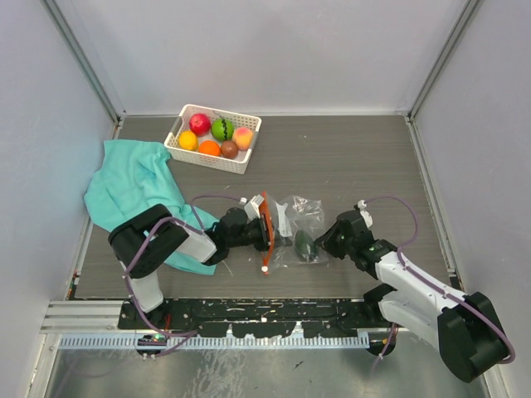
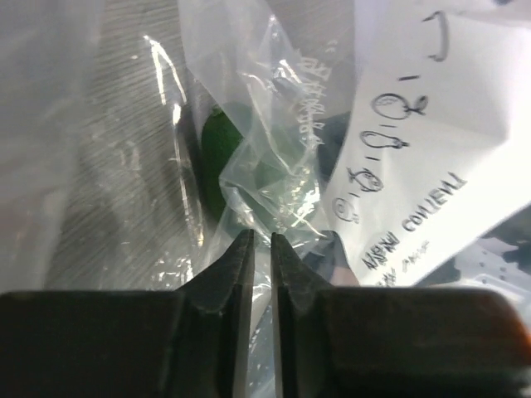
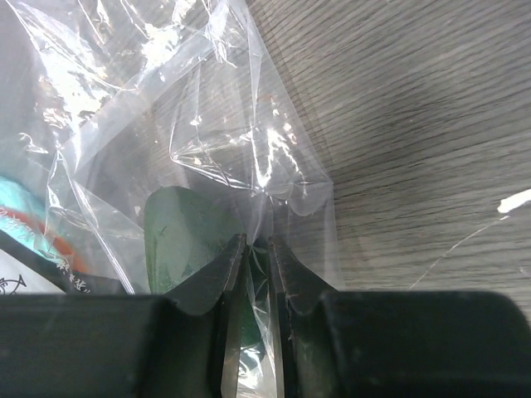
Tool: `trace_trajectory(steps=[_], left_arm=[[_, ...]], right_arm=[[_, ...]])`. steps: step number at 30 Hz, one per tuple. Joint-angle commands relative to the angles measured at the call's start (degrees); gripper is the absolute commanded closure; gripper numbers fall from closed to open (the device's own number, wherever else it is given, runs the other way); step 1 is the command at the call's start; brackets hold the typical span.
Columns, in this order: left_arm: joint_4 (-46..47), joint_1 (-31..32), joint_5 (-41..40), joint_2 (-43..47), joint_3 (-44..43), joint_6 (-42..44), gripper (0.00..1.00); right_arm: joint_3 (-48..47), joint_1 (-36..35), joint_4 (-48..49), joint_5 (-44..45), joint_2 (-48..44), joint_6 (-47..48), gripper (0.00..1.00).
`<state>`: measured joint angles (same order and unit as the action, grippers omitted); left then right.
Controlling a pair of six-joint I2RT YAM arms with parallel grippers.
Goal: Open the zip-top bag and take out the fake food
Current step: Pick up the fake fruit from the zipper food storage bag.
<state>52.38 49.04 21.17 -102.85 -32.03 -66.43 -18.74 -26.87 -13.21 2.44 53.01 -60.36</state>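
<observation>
The clear crinkly zip-top bag (image 1: pixel 296 217) lies at the table's middle, its orange-red zipper strip (image 1: pixel 267 222) standing at the left end. One dark green fake food piece (image 1: pixel 304 245) is inside it, also seen through the film in the left wrist view (image 2: pixel 217 149) and the right wrist view (image 3: pixel 184 234). My left gripper (image 1: pixel 262 235) is at the zipper end, jaws nearly together with bag film pinched between them (image 2: pixel 261 237), beside the white label (image 2: pixel 440 157). On the bag's right side my right gripper (image 1: pixel 326 241) is shut on a fold of film (image 3: pixel 256 243).
A white slotted basket (image 1: pixel 239 161) at the back left holds several fake fruits: red (image 1: pixel 199 123), green (image 1: pixel 221 128), peach (image 1: pixel 243 136), yellow (image 1: pixel 188 140), orange (image 1: pixel 209 148), brown (image 1: pixel 229 149). A teal cloth (image 1: pixel 133 186) lies at the left, partly under my left arm.
</observation>
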Motion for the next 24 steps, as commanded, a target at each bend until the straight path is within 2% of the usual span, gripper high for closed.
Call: trace_trajectory(steps=[1, 9, 13, 19, 24], left_arm=[[-5.87, -0.16, -2.24, 2.4, -0.25, 1.98, 0.89], [-25.31, 0.0, -9.14, 9.41, -3.22, 10.54, 0.91], [-25.61, -0.06, -5.77, 8.0, -5.62, 12.0, 0.82], [-24.09, 0.85, -2.75, 3.93, -8.12, 11.68, 0.77], [-29.12, 1.01, -3.83, 3.11, -10.24, 12.9, 0.77]], right_arm=[[-1.81, 0.19, 4.77, -1.76, 0.16, 0.78, 0.78], [-1.33, 0.17, 5.35, -2.39, 0.77, 1.29, 0.78], [-1.21, 0.16, 6.79, -4.09, 2.37, 1.36, 0.78], [-1.21, 0.14, 8.25, -5.7, 3.82, 1.66, 0.78], [-1.12, 0.16, 9.15, -6.63, 4.44, 1.75, 0.78]])
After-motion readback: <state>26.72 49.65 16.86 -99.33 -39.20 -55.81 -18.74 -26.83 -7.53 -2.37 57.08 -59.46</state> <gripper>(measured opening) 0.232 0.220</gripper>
